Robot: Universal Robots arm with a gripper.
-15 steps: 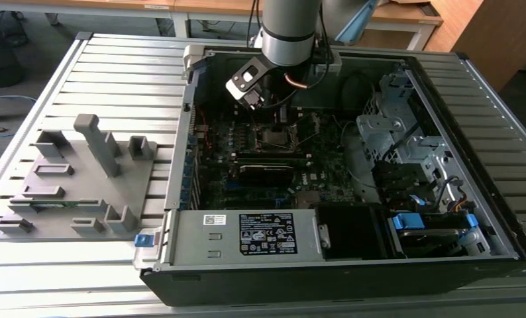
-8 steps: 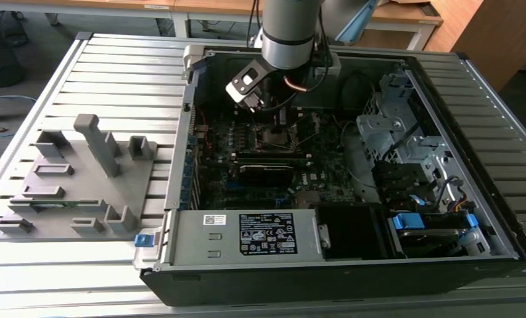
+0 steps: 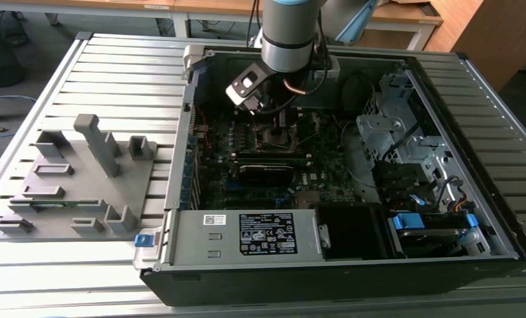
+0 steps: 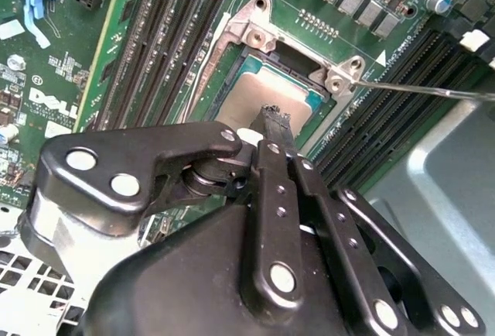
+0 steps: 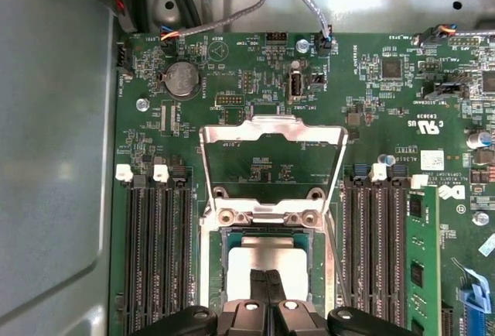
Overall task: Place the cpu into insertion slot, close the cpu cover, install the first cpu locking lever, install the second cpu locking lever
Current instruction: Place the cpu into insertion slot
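Your claw (image 5: 267,276) is squeezed shut with nothing in it, its tip right over the cpu (image 5: 246,262), which lies flat in the insertion slot (image 5: 213,266) (the cpu cover (image 5: 271,125) stands open).

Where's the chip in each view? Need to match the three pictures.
First wrist view: chip, pale square in the socket, between two banks of black memory slots.
Second wrist view: chip in the socket, partly behind the gripper.
Exterior view: chip, small pale patch under the tip of the arm.
Shared landmark: the gripper, jaws shut, tips over the chip.
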